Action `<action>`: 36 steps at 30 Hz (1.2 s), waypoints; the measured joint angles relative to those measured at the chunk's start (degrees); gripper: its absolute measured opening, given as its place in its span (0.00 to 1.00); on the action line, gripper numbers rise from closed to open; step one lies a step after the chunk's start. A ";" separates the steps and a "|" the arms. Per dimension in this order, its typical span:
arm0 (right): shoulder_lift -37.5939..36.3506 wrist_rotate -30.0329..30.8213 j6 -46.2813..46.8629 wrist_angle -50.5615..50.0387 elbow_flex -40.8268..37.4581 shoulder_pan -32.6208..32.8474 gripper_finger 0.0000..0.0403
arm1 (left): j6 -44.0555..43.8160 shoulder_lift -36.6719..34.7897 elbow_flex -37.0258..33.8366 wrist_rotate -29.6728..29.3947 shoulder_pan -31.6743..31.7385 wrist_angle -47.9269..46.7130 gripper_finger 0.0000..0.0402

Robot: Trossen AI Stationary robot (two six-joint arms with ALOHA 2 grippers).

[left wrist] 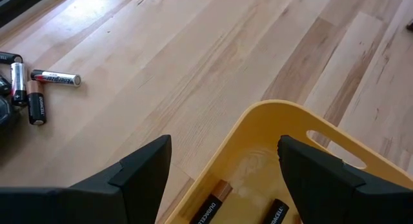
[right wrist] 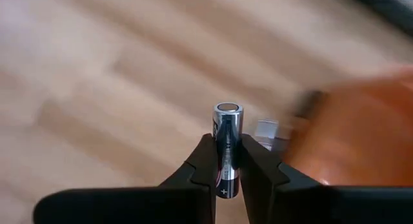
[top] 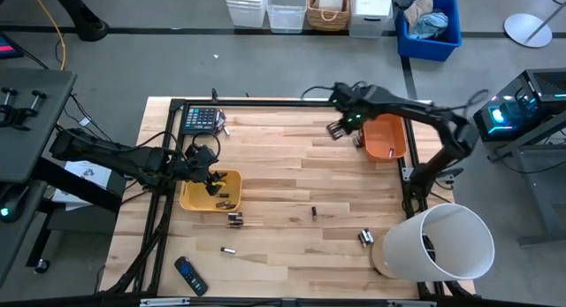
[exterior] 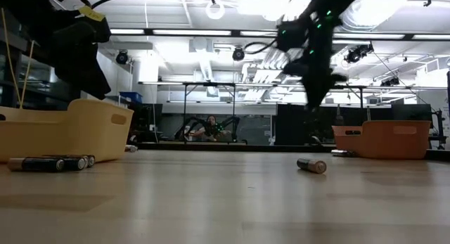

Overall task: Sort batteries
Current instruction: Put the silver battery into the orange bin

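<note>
My right gripper (top: 337,130) hangs above the table just left of the orange bin (top: 386,137), shut on a silvery battery (right wrist: 227,137). My left gripper (top: 212,176) is open over the yellow bin (top: 210,192), which holds several batteries (left wrist: 213,204). More batteries lie loose on the wood: a small cluster (top: 235,219) at the yellow bin's near side, one (top: 227,250) nearer the front edge, one (top: 314,213) mid-table, and a pair (top: 364,238) beside the white cylinder. In the low view the yellow bin (exterior: 63,131) and orange bin (exterior: 383,137) rest on their bases. My right gripper pinches the battery between its two fingers (right wrist: 208,159), around the lower half of its body. The silvery end cap (right wrist: 228,109) stands out past the fingertips, so the cell lies along the fingers. It is lifted clear of the table.
A calculator (top: 201,119) lies at the far left corner, a black remote (top: 190,275) near the front left edge. A large white cylinder (top: 438,243) stands upright at the near right corner. Bare wood spreads between the two bins.
</note>
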 joint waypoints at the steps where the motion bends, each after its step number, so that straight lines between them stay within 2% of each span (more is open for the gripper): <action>1: -1.39 2.93 1.50 -1.79 -0.50 -0.78 0.09 | 0.00 0.00 0.00 -0.04 -0.02 -0.04 0.67; 4: -4.37 9.11 5.62 -6.59 -3.19 -3.55 0.09 | 0.00 0.00 0.00 -0.17 -0.01 -0.04 0.67; 9: -5.05 9.44 11.43 -10.27 -10.32 -7.16 0.09 | 0.02 0.00 0.00 -0.61 -0.01 -0.02 0.67; 12: -5.06 9.30 12.38 -8.73 -14.10 -8.19 0.10 | 0.01 0.00 0.00 -0.61 -0.02 -0.02 0.67; 19: -6.95 8.91 10.50 -10.79 -14.19 -5.72 0.44 | 1.53 0.00 0.00 -0.64 -0.01 0.00 0.67; 23: -10.65 7.61 9.07 -13.71 -9.85 -4.23 0.55 | 3.56 0.00 0.00 -0.75 -0.02 -0.02 0.67; 25: -13.36 3.69 6.44 -12.92 -7.47 -2.78 0.56 | 3.52 0.00 0.00 -0.77 0.00 -0.02 0.67; 30: -18.82 -14.70 4.32 -2.78 -5.09 5.49 0.52 | 3.52 0.00 0.00 -0.77 0.00 -0.02 0.67; 33: -17.69 -22.74 7.10 -3.10 -5.39 14.75 0.50 | 3.51 0.00 0.00 -0.77 0.00 -0.01 0.67; 36: -13.94 -27.96 10.22 -3.36 -6.98 25.79 0.48 | 3.50 0.00 0.00 -0.77 0.00 -0.02 0.67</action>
